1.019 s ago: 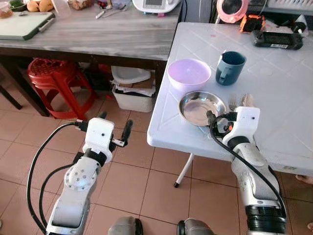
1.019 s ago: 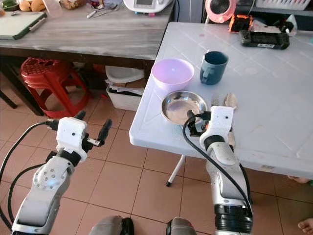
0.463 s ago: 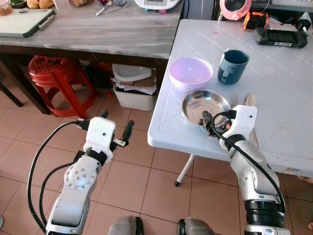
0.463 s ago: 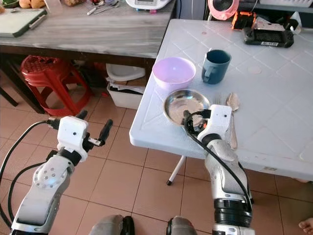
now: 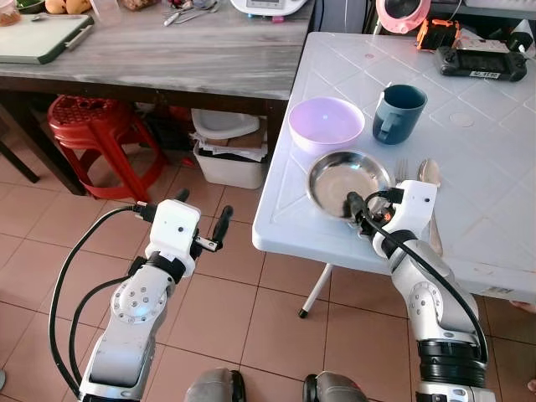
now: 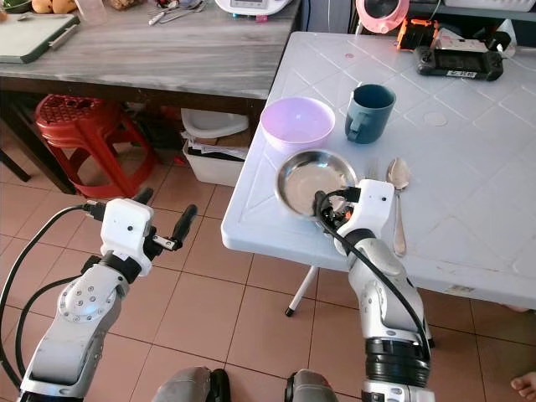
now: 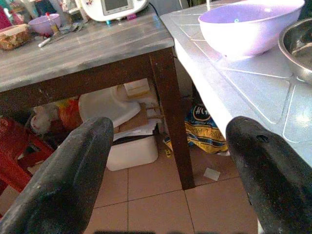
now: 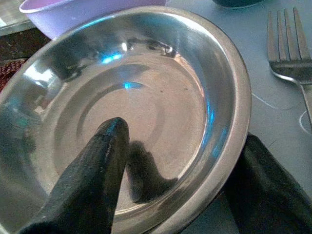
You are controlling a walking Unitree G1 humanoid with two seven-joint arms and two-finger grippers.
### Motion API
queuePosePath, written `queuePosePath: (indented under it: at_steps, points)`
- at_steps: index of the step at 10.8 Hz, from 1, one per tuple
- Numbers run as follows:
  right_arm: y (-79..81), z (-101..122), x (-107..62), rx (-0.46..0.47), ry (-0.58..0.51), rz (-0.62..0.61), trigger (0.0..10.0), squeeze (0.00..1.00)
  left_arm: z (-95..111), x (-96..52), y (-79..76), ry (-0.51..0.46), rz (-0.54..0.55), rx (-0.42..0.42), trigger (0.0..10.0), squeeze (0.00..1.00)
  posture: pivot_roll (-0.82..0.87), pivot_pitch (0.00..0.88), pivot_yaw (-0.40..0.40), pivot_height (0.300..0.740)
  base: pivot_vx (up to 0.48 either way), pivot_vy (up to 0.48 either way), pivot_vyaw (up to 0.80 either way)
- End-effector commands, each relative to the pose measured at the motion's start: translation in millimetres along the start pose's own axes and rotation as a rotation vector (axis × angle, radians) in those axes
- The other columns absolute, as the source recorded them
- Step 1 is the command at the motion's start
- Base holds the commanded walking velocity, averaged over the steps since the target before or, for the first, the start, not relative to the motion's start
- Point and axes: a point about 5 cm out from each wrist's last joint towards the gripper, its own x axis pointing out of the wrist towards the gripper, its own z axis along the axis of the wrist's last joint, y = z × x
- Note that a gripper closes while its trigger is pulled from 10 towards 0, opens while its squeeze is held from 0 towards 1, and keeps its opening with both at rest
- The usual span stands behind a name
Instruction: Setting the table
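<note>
A steel plate point(image 5: 335, 172) sits near the front left corner of the white table point(image 5: 486, 218). Behind it are a purple bowl point(image 5: 326, 123) and a dark teal mug point(image 5: 399, 113). A fork point(image 8: 287, 48) and a spoon point(image 5: 430, 177) lie to the plate's right. My right gripper point(image 5: 364, 213) is open at the plate's near rim, one finger point(image 8: 97, 170) resting inside the plate and the other outside the rim. My left gripper point(image 5: 201, 211) hangs open over the floor, left of the table, holding nothing.
A grey wooden table point(image 5: 167, 59) stands to the left with a chopping board point(image 5: 42, 38) and kitchen items. Under it are a red stool point(image 5: 92, 126) and a white bin point(image 5: 226, 163). A black controller point(image 5: 479, 63) lies at the white table's far side.
My right gripper has lowered and moved left onto the plate's near rim, and one finger now lies inside the plate. The left arm has held still. The view shifted slightly.
</note>
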Motion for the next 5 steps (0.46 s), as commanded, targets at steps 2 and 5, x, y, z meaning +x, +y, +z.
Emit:
queuePosePath:
  at_steps: [2, 5]
  points:
    - [-2.3, -7.4, 0.6, 0.049, 0.046, -0.023, 0.0, 0.0, 4.2, 0.5, -0.7, -0.014, -0.01, 0.006, 10.0, 0.0, 0.06, 0.099, 0.07, 0.74, 0.0, 0.0, 0.0]
    - [-3.7, -11.5, 0.4, 0.11, 0.072, -0.049, 0.0, 0.0, 5.7, 1.5, -3.5, -0.023, -0.028, -0.002, 10.0, 0.0, 0.06, 0.097, 0.066, 0.74, 0.0, 0.0, 0.0]
